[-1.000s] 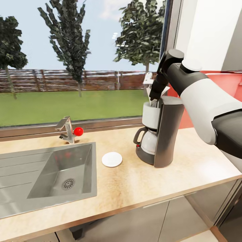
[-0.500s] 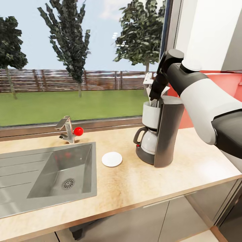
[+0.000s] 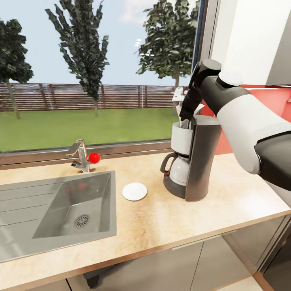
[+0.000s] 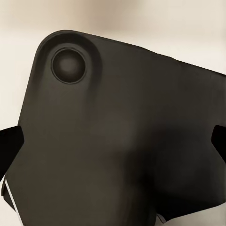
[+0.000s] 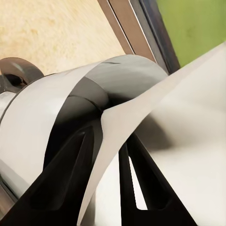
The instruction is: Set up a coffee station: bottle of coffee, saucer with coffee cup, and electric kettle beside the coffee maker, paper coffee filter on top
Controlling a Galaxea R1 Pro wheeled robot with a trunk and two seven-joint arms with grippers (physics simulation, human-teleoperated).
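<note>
The paper filter (image 3: 197,108) sits pinched in your right gripper (image 3: 185,117) just above the coffee maker (image 3: 194,157), near the countertop's (image 3: 169,218) back edge. Lower it onto the white top (image 5: 42,122), then let go. The left gripper's state I cannot tell.

A steel sink (image 3: 60,210) fills the left, its faucet (image 3: 82,155) with a red knob behind. Trees (image 3: 87,44) and fence (image 3: 60,96) show through the far window.
</note>
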